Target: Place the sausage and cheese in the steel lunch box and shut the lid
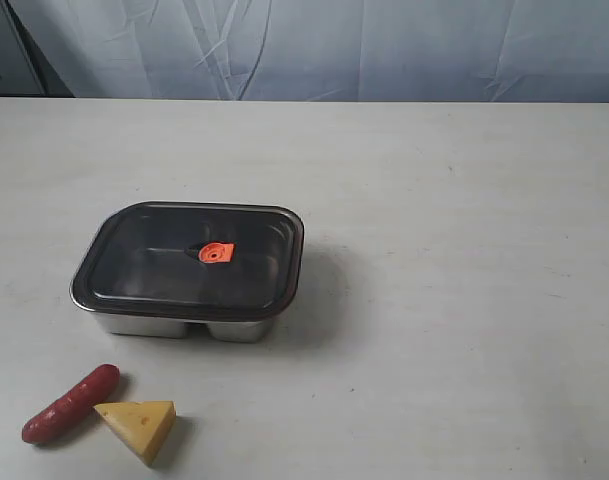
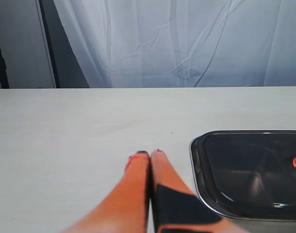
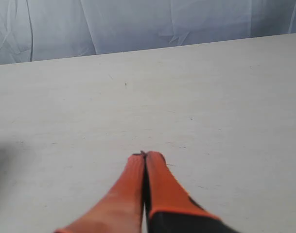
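The steel lunch box [image 1: 174,322] stands left of centre on the table, and the tinted lid [image 1: 184,262] with its orange-red valve knob [image 1: 216,253] lies on top of it. In front of the box lie the dark-red sausage [image 1: 70,403] and, touching its right side, the yellow cheese [image 1: 139,424] wedge. Neither arm shows in the exterior view. My left gripper [image 2: 149,153] is shut and empty above bare table, with the lidded lunch box [image 2: 199,182] just beside it. My right gripper [image 3: 145,155] is shut and empty over bare table, away from everything.
The table [image 1: 464,300] is pale and matt, with a white curtain [image 1: 314,45] hanging behind its far edge. A dark gap [image 1: 44,65] in the backdrop shows at the far left.
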{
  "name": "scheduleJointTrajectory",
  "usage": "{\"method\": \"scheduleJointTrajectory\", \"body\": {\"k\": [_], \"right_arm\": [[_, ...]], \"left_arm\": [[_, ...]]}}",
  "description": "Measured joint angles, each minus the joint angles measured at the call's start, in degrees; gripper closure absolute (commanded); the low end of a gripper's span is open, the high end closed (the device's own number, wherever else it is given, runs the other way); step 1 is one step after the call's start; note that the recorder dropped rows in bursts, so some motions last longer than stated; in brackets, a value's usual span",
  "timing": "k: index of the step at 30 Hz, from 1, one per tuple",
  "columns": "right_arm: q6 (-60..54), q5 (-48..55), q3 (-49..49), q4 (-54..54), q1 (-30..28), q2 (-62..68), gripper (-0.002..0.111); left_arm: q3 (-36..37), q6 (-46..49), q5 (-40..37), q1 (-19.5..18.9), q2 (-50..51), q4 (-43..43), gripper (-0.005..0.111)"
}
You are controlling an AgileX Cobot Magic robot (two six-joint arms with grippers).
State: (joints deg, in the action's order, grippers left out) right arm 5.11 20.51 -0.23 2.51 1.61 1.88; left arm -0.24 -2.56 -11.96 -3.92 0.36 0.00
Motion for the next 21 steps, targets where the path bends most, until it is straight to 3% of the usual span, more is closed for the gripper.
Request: {"method": "scheduleJointTrajectory", "body": {"k": [14,21], "right_arm": [[-0.06,-0.94,0.00,-1.73,0.00,0.00,0.108],[-0.06,-19.57,0.13,-2.51,0.00,0.00,0.108]], "left_arm": [[0.00,0.00,0.00,0.00,0.00,0.00,0.107],[0.00,0.00,0.00,0.00,0.00,0.00,0.107]]}}
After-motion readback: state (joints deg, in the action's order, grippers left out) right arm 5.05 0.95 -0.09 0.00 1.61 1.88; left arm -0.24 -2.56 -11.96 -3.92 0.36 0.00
